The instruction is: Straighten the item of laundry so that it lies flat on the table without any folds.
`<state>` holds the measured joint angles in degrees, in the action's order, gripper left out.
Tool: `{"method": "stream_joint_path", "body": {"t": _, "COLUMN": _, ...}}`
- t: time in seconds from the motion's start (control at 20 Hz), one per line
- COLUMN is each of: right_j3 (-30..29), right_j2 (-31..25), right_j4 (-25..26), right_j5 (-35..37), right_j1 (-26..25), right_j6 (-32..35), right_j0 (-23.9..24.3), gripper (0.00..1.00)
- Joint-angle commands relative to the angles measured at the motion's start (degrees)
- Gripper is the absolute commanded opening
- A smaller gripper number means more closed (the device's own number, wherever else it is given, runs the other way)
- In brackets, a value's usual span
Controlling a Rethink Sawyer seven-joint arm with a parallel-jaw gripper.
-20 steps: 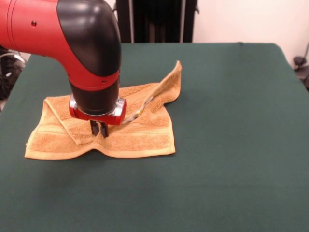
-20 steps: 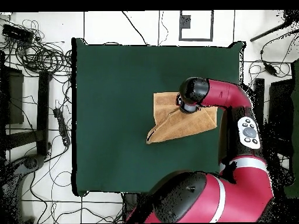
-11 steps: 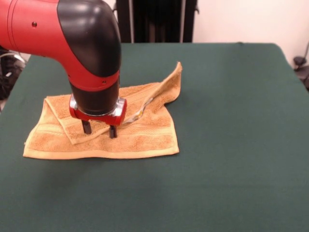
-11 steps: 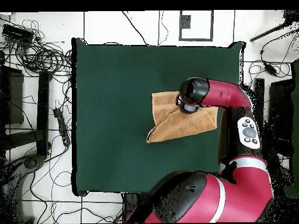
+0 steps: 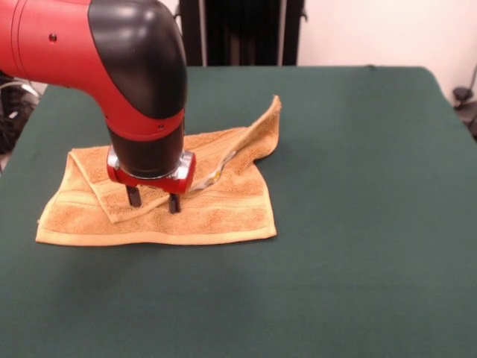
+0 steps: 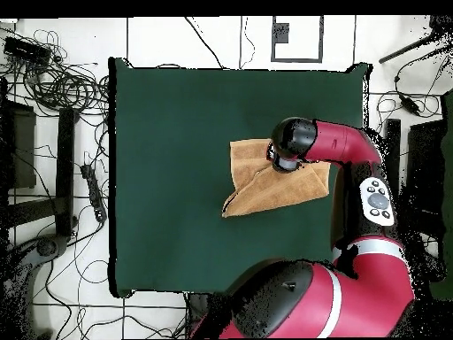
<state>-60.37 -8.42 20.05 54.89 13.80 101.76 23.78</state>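
Observation:
The orange-tan towel (image 5: 216, 205) lies on the green table (image 5: 358, 224), left of centre in the front view. Its near edge lies flat. A flap from the far side is folded diagonally over the middle, and the far right corner (image 5: 272, 119) is turned up and creased. My gripper (image 5: 153, 200) stands open, pointing straight down, its two fingertips resting on the edge of the folded flap. In the overhead view the towel (image 6: 252, 186) sits right of centre, with the arm's wrist (image 6: 292, 142) covering the gripper and part of the cloth.
The red and black arm (image 6: 354, 177) reaches in from the table's right side in the overhead view. Cables and stands (image 6: 53, 97) lie on the floor beyond the table's left edge. A dark stand (image 5: 238, 33) rises behind the far edge.
The gripper opened from shut a second ago, letting go of the pinched fold. The towel's near edge dropped and flattened, spreading slightly right. Nothing has moved in the last half second.

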Motion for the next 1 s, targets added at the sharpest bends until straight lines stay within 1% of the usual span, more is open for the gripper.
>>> {"method": "stream_joint_path", "body": {"t": 0.05, "right_j3": -8.3, "right_j2": -5.4, "right_j4": 3.6, "right_j5": 3.1, "right_j1": -3.2, "right_j6": -15.4, "right_j0": -0.2, "gripper": 1.0}}
{"method": "stream_joint_path", "body": {"t": 0.25, "right_j3": -9.5, "right_j2": -5.5, "right_j4": 3.7, "right_j5": 3.5, "right_j1": -2.0, "right_j6": -16.6, "right_j0": 0.2, "gripper": 1.0}}
{"method": "stream_joint_path", "body": {"t": 0.4, "right_j3": -9.0, "right_j2": -5.6, "right_j4": 3.4, "right_j5": 4.9, "right_j1": -1.8, "right_j6": -16.9, "right_j0": 0.3, "gripper": 1.0}}
{"method": "stream_joint_path", "body": {"t": 0.65, "right_j3": -8.9, "right_j2": -5.7, "right_j4": 3.4, "right_j5": 4.9, "right_j1": -1.7, "right_j6": -16.8, "right_j0": 0.3, "gripper": 1.0}}
{"method": "stream_joint_path", "body": {"t": 0.85, "right_j3": -8.3, "right_j2": -5.6, "right_j4": 2.6, "right_j5": 7.9, "right_j1": -0.4, "right_j6": -16.3, "right_j0": -0.3, "gripper": 1.0}}
{"method": "stream_joint_path", "body": {"t": 1.0, "right_j3": -8.2, "right_j2": -5.8, "right_j4": 2.5, "right_j5": 7.4, "right_j1": -0.7, "right_j6": -15.9, "right_j0": -0.2, "gripper": 1.0}}
